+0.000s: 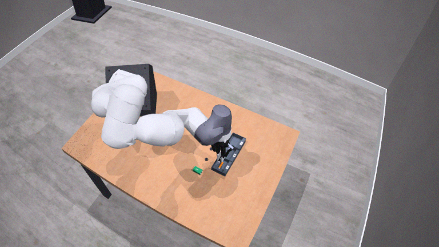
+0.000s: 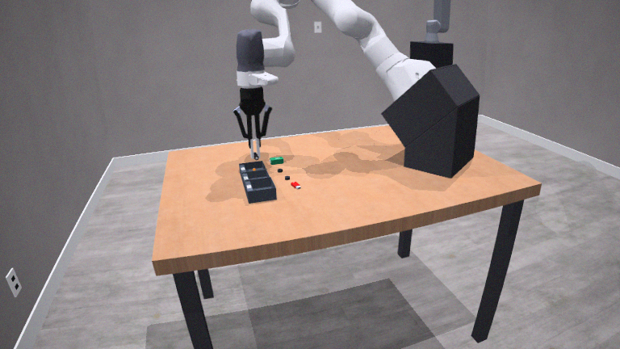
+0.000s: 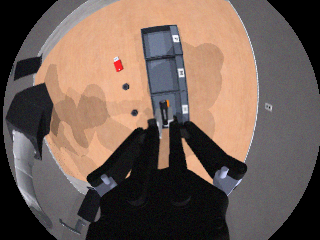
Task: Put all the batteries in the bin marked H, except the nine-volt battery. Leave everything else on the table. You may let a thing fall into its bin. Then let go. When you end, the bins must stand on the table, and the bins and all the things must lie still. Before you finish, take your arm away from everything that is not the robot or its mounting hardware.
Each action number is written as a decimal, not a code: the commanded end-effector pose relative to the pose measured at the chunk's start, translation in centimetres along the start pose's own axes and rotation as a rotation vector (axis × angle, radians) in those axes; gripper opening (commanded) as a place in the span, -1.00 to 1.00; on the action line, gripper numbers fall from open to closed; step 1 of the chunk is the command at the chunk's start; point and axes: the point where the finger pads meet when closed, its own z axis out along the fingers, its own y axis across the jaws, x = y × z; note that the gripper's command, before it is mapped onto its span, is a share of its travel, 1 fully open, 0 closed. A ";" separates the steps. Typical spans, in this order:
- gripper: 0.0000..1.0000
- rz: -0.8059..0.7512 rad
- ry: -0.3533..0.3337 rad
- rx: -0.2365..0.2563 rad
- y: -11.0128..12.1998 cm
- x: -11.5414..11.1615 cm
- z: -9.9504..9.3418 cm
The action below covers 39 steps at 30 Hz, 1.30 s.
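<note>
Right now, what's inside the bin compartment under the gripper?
An orange battery lies in it. The gripper, shut on a black battery, hides the rest.
</note>
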 end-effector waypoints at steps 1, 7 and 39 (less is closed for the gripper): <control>-0.89 0.016 -0.038 0.017 0.7 -0.7 0.3; -0.89 0.016 -0.038 0.017 0.6 -1.0 0.3; -0.89 0.016 -0.038 0.017 0.6 -0.6 0.3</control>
